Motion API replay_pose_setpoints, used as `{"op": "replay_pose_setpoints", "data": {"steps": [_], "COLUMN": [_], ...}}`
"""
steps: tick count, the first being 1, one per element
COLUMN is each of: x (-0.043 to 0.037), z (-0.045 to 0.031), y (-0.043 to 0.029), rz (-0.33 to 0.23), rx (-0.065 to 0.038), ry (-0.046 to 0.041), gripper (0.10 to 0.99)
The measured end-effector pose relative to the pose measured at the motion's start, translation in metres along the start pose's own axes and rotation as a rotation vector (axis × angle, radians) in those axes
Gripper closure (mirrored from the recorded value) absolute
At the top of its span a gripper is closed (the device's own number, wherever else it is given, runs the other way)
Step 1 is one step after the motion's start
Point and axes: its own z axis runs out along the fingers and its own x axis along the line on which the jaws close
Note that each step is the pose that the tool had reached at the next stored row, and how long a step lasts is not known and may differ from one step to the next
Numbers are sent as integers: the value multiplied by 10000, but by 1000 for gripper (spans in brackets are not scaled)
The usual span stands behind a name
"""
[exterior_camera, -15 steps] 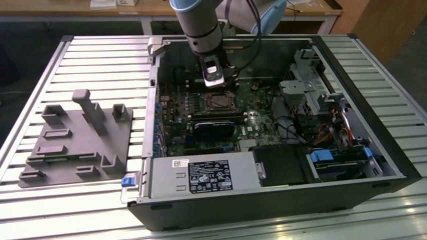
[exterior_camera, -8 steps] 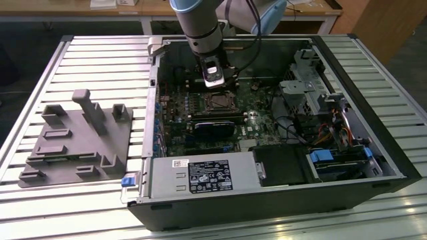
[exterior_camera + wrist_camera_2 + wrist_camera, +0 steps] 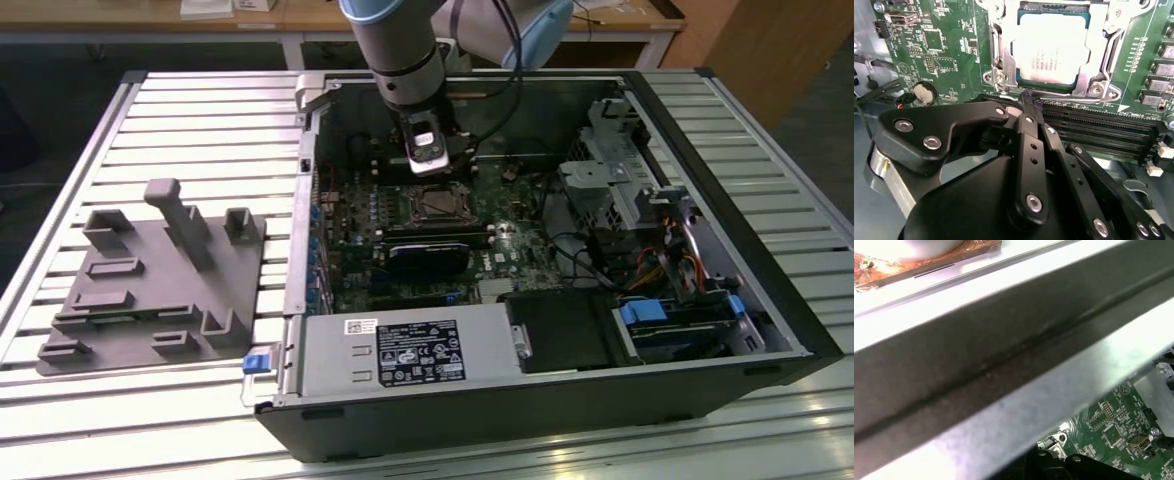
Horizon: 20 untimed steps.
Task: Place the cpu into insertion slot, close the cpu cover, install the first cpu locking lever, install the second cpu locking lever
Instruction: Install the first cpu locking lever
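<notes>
You're looking at the arm (image 3: 400, 50) reaching down into the open computer case (image 3: 747, 330) from the top middle of the exterior view. The jaws are hanging just above the insertion slot (image 3: 438, 205) near the frame's centre.

Room is looking tight in there. The case wall (image 3: 310, 200) is standing close on the exterior view's left and the metal drive bracket (image 3: 601, 180) is crowding in on the exterior view's right. The black module (image 3: 430, 252) is sitting just below the slot in the frame. The grey fixture (image 3: 147, 280) is lying well apart on the counter (image 3: 160, 400), over at the exterior view's left.

The second wrist view is giving you what the exterior one isn't. The cpu (image 3: 1051, 50) is sitting in the slot with the cpu cover (image 3: 1003, 50) lying flat around its metal top. The jaws are sitting together, tips right at the socket edge nearest the long memory slots (image 3: 1104, 132). Can't tell if they're pinching a lever.

In the first wrist view you're getting a grey case rail (image 3: 1004, 360) running across close up, with a bit of green board (image 3: 1114, 430) past it.
</notes>
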Motion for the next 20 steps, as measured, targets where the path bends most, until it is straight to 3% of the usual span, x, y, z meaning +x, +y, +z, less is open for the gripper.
{"op": "replay_pose_setpoints", "data": {"steps": [8,20], "x": [-7,-11], "z": [-31,-3], "y": [8,-17], "rz": [0,0], "rx": [-1,0], "ry": [3,2], "gripper": [980,980]}}
